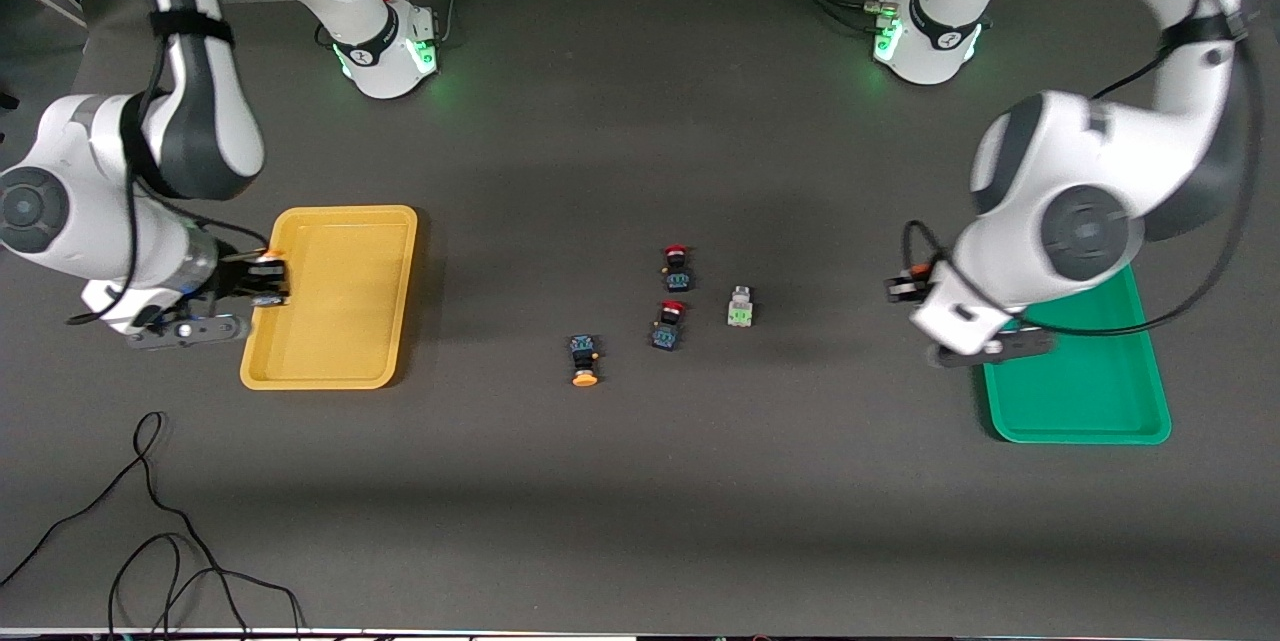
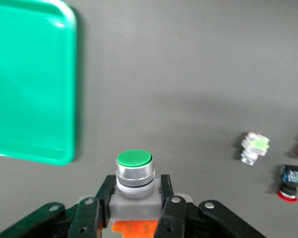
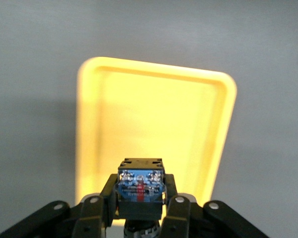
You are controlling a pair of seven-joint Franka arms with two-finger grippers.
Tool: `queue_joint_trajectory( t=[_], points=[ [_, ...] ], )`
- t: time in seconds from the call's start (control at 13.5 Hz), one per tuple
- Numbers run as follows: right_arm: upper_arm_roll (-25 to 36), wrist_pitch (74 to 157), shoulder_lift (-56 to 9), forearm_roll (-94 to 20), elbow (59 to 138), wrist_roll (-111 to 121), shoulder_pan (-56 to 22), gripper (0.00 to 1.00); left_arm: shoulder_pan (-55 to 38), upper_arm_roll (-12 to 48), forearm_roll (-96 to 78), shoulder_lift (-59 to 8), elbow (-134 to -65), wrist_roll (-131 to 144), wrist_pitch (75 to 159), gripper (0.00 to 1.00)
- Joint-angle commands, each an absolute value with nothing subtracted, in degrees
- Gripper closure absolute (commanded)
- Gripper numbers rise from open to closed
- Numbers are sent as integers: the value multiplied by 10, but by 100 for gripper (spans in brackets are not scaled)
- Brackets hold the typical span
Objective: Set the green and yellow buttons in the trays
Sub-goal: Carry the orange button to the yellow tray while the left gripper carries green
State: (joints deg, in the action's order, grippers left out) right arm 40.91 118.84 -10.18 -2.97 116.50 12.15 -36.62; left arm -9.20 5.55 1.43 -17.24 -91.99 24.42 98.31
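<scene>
Dark grey worktop. Left hand (image 2: 135, 210) clamped on green-capped grey push-button (image 2: 134, 171), just beside shallow green plastic tray (image 2: 32, 84). Right hand (image 3: 140, 210) clamped on black-blue push-button (image 3: 140, 187), over edge of shallow yellow plastic tray (image 3: 154, 124).

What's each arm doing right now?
Left end effector shut on green button, beside green tray. Right end effector shut on black-blue button over yellow tray edge. Nothing blocking.

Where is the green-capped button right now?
The green-capped button is clamped in the left gripper, in the air beside the green tray, at the left arm's end of the table.
</scene>
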Motion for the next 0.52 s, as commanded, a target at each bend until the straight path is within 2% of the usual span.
queue_joint_trajectory(
  t=[0.0, 0.22, 0.37, 0.44],
  points=[
    [437, 1339, -125, -76, 1269, 209, -358, 62, -26, 59, 38, -170, -912, 154, 972, 100],
    [436, 1399, -236, -245, 1262, 363, -336, 62, 60, 59, 45, -183, -918, 63, 995, 100],
    [434, 1398, -285, -327, 1243, 432, -337, 61, 96, 59, 76, -202, -932, 55, 1032, 100],
    [434, 1397, -288, -329, 1238, 434, -335, 46, 117, 59, 83, -210, -944, 34, 1060, 100]
  ],
)
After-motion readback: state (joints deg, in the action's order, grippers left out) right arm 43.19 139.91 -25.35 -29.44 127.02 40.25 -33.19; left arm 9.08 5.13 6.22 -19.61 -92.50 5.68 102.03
